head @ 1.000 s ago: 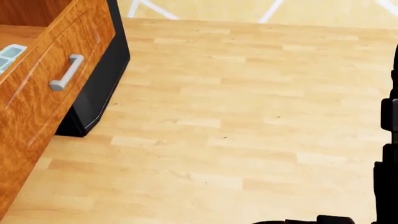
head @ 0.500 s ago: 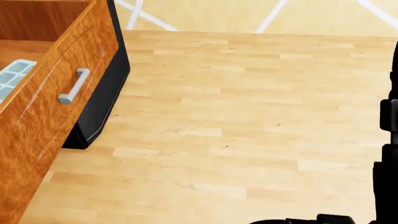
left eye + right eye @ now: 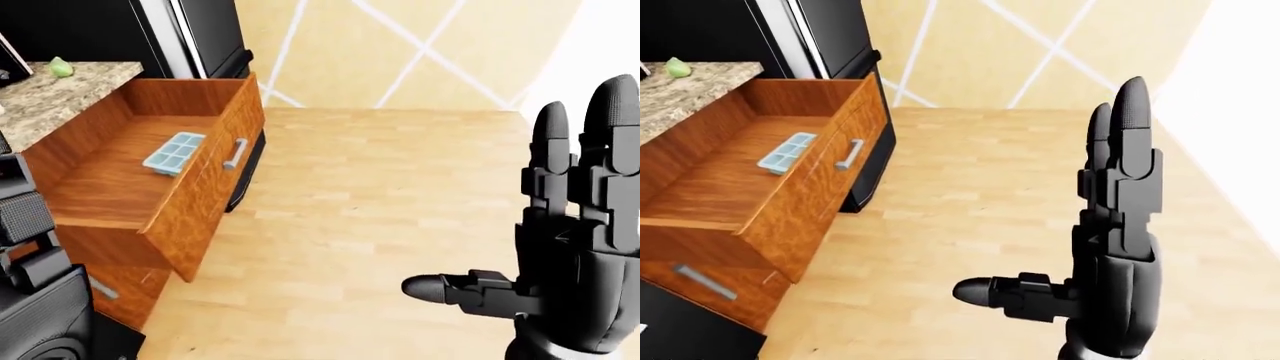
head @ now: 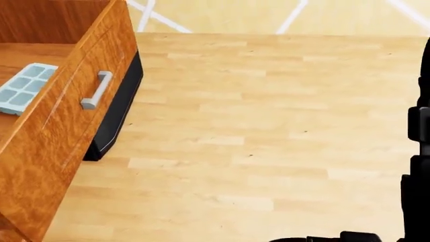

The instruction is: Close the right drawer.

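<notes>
The right drawer [image 3: 195,202] stands pulled far out of the wooden cabinet on the left of the left-eye view. Its front panel carries a grey bar handle [image 3: 236,153]. A pale blue ice-cube tray [image 3: 174,152] lies on the drawer's floor. My right hand [image 3: 515,217] is raised at the right, well apart from the drawer, open, fingers straight up, thumb pointing left, holding nothing. Blocky grey and black parts of my left arm [image 3: 25,232] show at the left edge beside the drawer's near side. Its fingers cannot be made out.
A speckled stone counter [image 3: 50,97] with a small green thing [image 3: 61,67] lies above the drawer, beside a tall black appliance [image 3: 205,34]. A shut lower drawer [image 3: 702,281] sits beneath. Wooden floor [image 4: 268,126] spreads to the right, up to a beige wall with white lines.
The head view has shifted: the drawer front, its handle and the ice tray have slid further into the picture from the left. The right arm's dark edge stays in place.
</notes>
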You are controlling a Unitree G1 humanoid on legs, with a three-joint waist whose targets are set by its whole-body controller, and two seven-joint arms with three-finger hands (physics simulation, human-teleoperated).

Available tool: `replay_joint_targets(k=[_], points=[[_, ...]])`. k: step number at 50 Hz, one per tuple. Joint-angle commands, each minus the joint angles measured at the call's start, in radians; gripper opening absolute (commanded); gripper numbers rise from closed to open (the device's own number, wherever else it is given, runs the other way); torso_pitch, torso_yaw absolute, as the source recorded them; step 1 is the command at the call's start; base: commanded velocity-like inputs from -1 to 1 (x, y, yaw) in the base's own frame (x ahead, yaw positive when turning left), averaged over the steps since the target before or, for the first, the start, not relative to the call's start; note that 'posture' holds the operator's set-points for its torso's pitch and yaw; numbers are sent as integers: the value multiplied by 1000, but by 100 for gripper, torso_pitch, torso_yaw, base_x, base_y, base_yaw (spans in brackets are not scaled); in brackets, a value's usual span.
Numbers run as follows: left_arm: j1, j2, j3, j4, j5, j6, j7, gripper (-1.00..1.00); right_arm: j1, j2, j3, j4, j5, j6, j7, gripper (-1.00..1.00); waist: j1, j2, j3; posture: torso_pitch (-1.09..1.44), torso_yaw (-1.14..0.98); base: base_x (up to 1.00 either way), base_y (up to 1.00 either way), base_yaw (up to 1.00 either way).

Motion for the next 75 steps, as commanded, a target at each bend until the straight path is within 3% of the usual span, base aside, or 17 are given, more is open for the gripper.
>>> replay_joint_targets(k=[1, 7, 10, 13, 25, 26, 29, 33, 35, 37, 38, 45, 50, 59, 70, 74, 75], points=[[-4, 7, 17, -28, 1, -19, -3, 100, -11, 1, 6, -38, 0, -24, 0, 100, 2, 1, -2, 0, 0, 0, 18, 0], [0, -9, 16, -28, 2, -18, -20, 100, -14, 1, 2, -38, 4, -21, 3, 100, -2, 52, 5, 0, 0, 0, 31, 0], [0, -24, 16, -28, 3, -14, -35, 100, -16, 2, 5, -42, 5, -15, 4, 100, -2, 131, -18, 0, 0, 0, 44, 0], [-1, -29, 17, -28, 3, -11, -39, 100, -18, 1, 4, -40, 3, -15, 3, 100, 4, 91, 13, 0, 0, 0, 44, 0], [-5, 2, 15, -28, 3, -17, -10, 100, -16, 2, 6, -35, 2, -19, 4, 100, -2, -17, 3, 0, 0, 0, 44, 0], [-5, 3, 14, -28, 3, -16, -9, 100, -16, 2, 7, -35, 1, -17, 4, 100, -16, 12, 2, 0, 0, 0, 43, 0], [-6, 4, 15, -28, 3, -15, -7, 100, -13, 1, 5, -30, 4, -25, 2, 100, -10, -16, -9, 0, 0, 0, 44, 0], [-7, 4, 13, -28, 4, -15, -7, 100, -7, 0, 3, -22, 7, -38, 2, 100, -10, 19, 8, 0, 0, 0, 44, 0], [-8, -1, 14, -28, 3, -12, -11, 100, -6, 1, 3, -20, 7, -40, 2, 100, -12, 57, 8, 0, 0, 0, 44, 0], [-8, -4, 13, -28, 4, -10, -15, 100, -4, 1, 2, -14, 9, -46, 1, 100, -2, 152, -21, 0, 0, 0, 44, 0], [-9, -6, 13, -28, 4, -9, -16, 100, -3, 1, 2, -13, 9, -49, 1, 100, 5, 102, 1, 0, 0, 0, 45, 0], [-10, -14, 14, -28, 4, -6, -23, 100, -1, 0, -2, -14, 20, -53, 5, 100, 5, 38, 7, 0, 0, 0, 38, 0], [-8, -22, 13, -28, 5, -5, -30, 100, -1, 2, -3, -12, 18, -53, 6, 100, 4, 58, 3, 0, 0, 0, 10, 0], [-7, -10, 10, -28, 6, -10, -20, 100, -13, 1, 4, -18, 5, -29, 5, 100, 0, -26, -10, 0, 0, 0, 10, 0], [-4, -7, 9, -28, 7, -13, -17, 100, -9, 0, 6, -10, 2, -38, 3, 100, 4, 36, 7, 0, 0, 0, 13, 0], [-1, -9, 9, -28, 8, -16, -21, 100, -7, 0, 6, -10, 3, -38, 3, 100, 2, 135, -15, 0, 0, 0, 21, 0], [0, -8, 9, -28, 8, -17, -20, 100, -6, 0, 6, -9, 2, -40, 2, 100, 15, 85, 2, 0, 0, 0, 20, 0]])
